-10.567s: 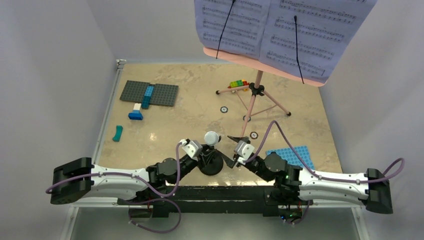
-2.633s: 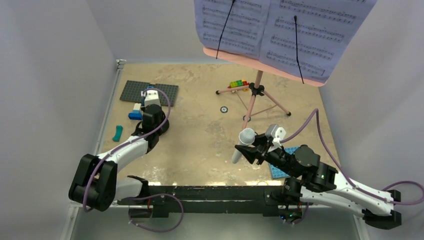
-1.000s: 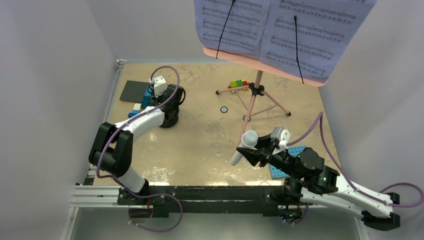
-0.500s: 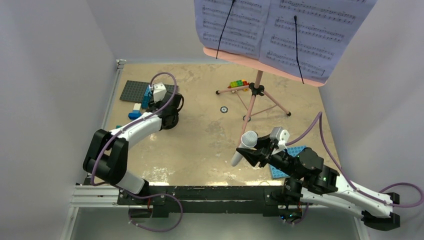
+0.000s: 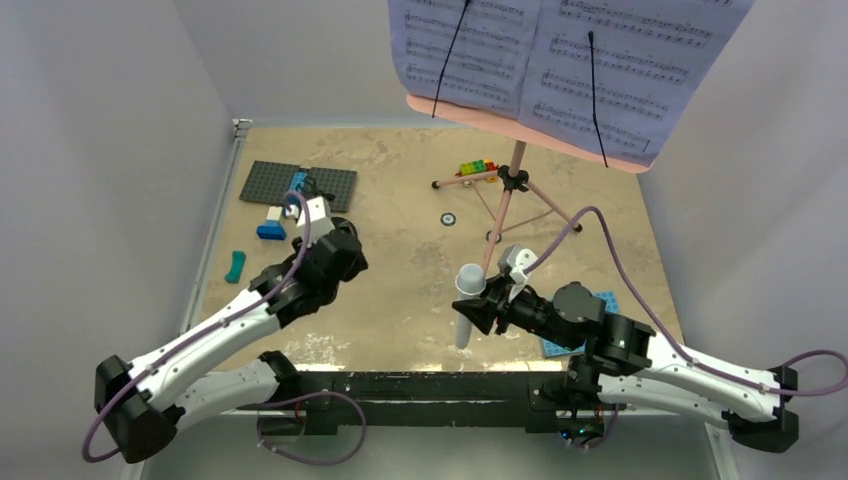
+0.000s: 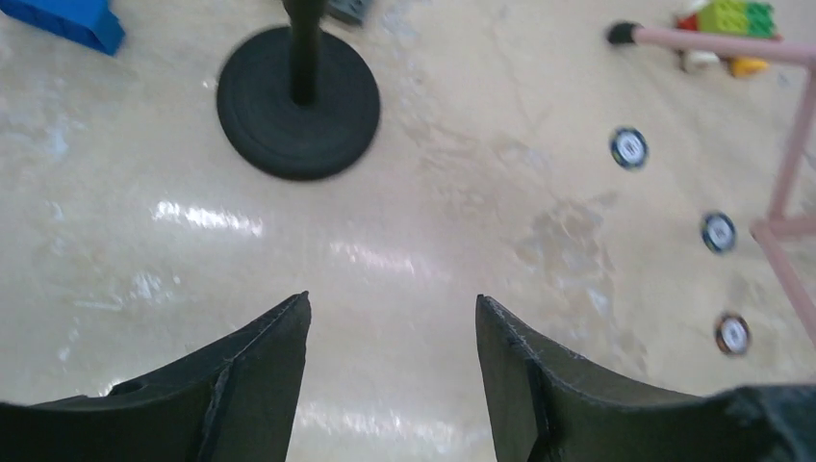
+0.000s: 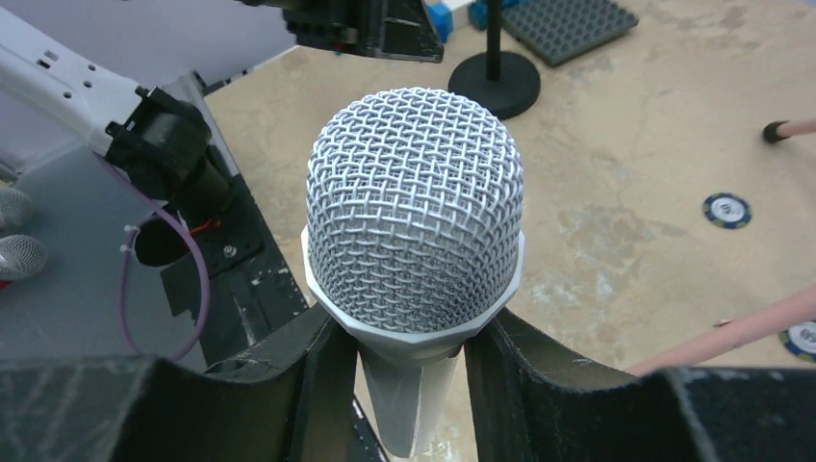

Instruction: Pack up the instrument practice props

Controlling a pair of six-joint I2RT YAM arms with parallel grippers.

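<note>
My right gripper (image 7: 409,332) is shut on the grey-white microphone (image 7: 416,231), gripping just under its mesh head. In the top view the microphone (image 5: 467,285) stands head up over the table's near edge. My left gripper (image 6: 392,298) is open and empty, well above the table. The black round-based mic stand (image 6: 298,101) stands ahead of it, apart; it also shows in the right wrist view (image 7: 496,72). In the top view my left wrist (image 5: 330,258) hides most of it. The pink tripod music stand (image 5: 505,215) stands at the back right, with lavender sheet-music pages (image 5: 560,60) on its desk.
A grey studded plate (image 5: 262,185) with blue bricks lies at the back left, a blue-and-white brick (image 5: 270,227) and a teal piece (image 5: 235,266) nearer. A blue plate (image 5: 592,304) lies under my right arm. Coloured bricks (image 5: 477,167) sit by a tripod leg. Walls close in on both sides.
My left gripper has let go of the mic stand near the grey plate and drawn back toward me. My right gripper has moved left and turned the microphone upright.
</note>
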